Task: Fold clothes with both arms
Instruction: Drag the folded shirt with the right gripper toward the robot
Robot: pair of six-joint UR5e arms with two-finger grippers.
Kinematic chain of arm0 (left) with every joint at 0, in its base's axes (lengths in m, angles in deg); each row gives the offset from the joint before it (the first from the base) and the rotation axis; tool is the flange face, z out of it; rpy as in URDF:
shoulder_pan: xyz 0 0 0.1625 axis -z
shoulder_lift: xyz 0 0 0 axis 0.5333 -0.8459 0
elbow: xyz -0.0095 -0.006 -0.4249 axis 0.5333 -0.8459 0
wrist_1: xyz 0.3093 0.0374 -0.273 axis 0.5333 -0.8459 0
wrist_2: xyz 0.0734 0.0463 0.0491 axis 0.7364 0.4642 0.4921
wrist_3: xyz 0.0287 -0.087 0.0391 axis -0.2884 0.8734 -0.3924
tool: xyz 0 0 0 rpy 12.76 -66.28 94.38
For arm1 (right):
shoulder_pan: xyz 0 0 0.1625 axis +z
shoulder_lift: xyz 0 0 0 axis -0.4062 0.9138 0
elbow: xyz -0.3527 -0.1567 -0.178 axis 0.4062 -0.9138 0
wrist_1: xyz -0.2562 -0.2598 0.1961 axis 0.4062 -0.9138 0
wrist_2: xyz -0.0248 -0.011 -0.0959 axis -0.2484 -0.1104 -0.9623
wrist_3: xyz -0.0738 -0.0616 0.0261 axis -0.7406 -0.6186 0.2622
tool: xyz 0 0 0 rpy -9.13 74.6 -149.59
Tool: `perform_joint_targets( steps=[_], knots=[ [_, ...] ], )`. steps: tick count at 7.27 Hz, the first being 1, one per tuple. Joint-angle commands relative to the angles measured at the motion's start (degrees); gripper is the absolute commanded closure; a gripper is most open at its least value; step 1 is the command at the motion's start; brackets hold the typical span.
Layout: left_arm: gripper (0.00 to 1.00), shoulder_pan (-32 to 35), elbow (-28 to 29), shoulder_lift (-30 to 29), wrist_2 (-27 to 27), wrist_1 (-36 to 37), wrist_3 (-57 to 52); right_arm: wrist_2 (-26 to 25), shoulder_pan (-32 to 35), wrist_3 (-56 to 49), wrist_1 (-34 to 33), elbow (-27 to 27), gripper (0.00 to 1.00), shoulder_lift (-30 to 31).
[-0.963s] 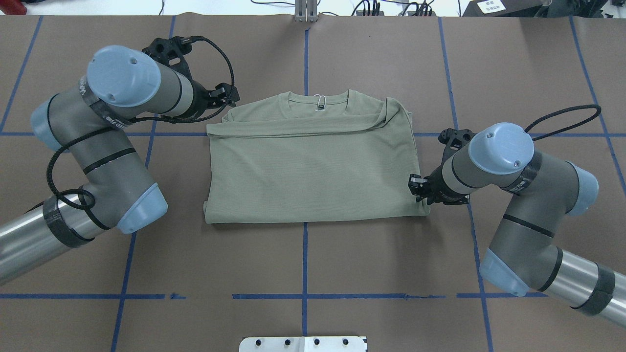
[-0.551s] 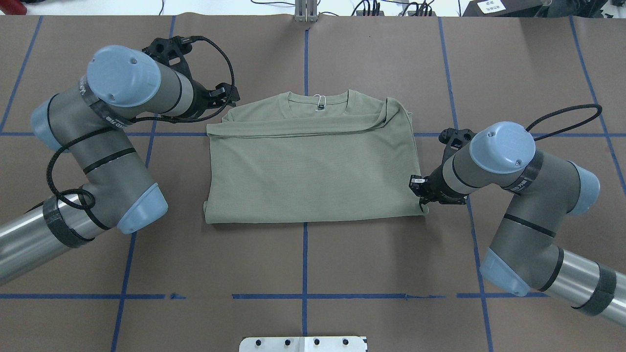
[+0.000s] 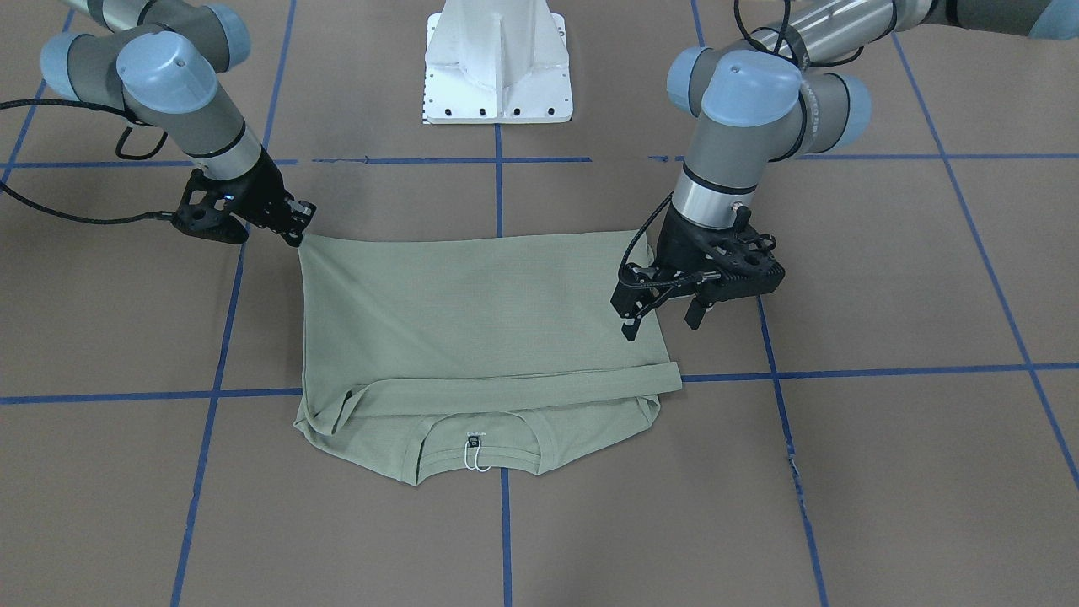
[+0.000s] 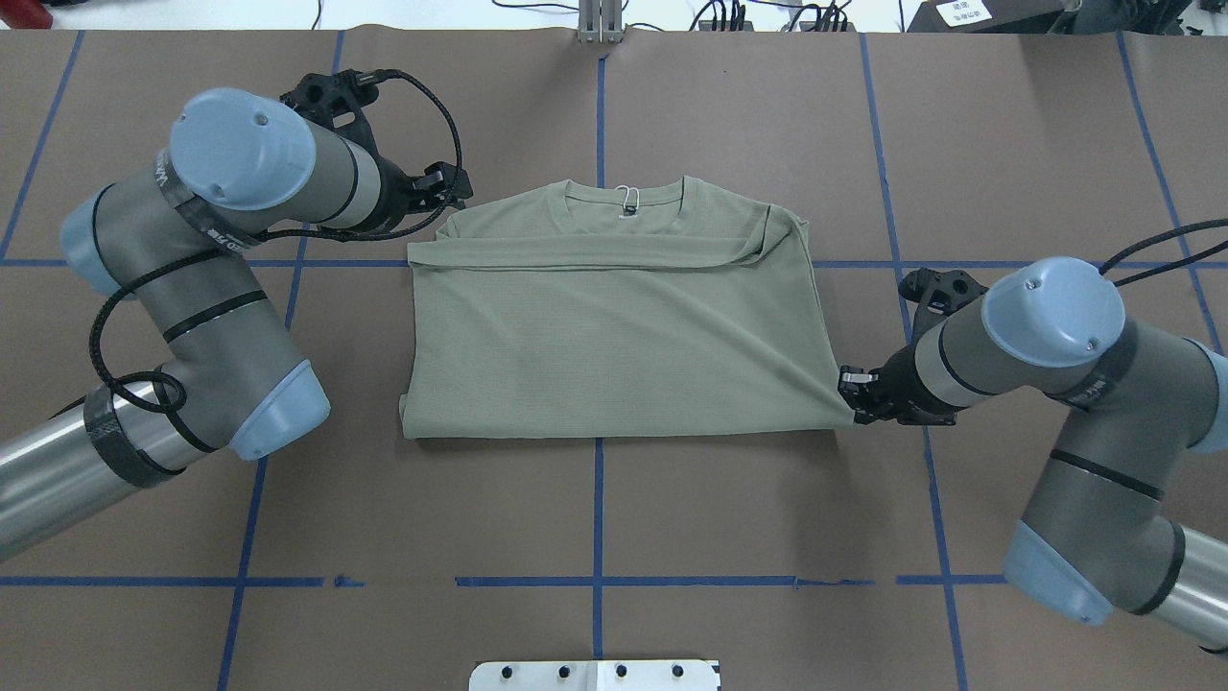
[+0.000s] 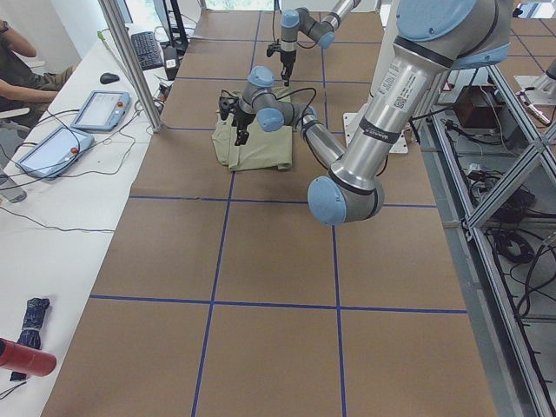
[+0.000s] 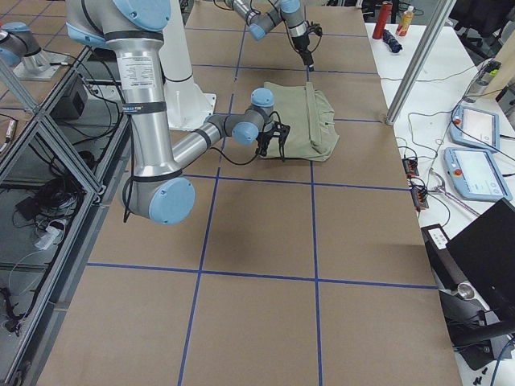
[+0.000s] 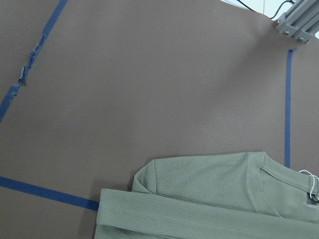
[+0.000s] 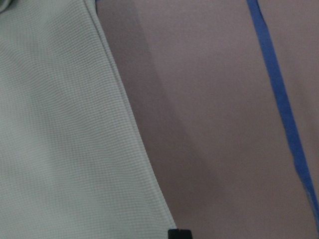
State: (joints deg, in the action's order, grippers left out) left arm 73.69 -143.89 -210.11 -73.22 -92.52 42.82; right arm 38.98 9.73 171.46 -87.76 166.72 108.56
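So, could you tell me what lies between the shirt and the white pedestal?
Only bare brown table covering crossed by blue tape, as the overhead view shows.

On my feeds the shirt [image 4: 614, 345] reads as a flat sage green with a fine, waffle-like knit grain, which the right wrist camera shows best, and its collar [image 4: 664, 196] is the same green. The neck label [image 4: 628, 208] is a small dark patch carrying a white loop [image 3: 478, 459]. The tabletop [image 4: 767, 518] is matte brown, ruled into big squares by blue tape lines [image 4: 598, 509]. The left arm [image 4: 221, 317] and right arm [image 4: 1094, 384] are grey and silver with light-blue joint caps, black bands and black cables [image 4: 436, 106] — and the left gripper [image 3: 659, 324] and right gripper [image 4: 854, 403] are black all over. The pedestal [image 3: 497, 67] is white, dotted with dark bolt holes.
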Motion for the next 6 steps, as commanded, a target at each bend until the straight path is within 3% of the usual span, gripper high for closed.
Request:
perform_joint_targets(
  steps=[1,4,6],
  knots=[
    [0.00,-0.2,-0.2,0.1,0.1,0.1,0.2,0.0,-5.0,0.7,0.1,4.8,1.00,5.8],
    [0.00,-0.2,-0.3,0.2,0.4,0.1,0.2,-0.8,-18.7,5.7,0.2,13.6,1.00,15.2],
    [0.00,-0.2,-0.3,0.2,0.5,0.0,-0.1,-0.7,-28.5,11.0,0.1,17.1,1.00,18.2]
  ],
)
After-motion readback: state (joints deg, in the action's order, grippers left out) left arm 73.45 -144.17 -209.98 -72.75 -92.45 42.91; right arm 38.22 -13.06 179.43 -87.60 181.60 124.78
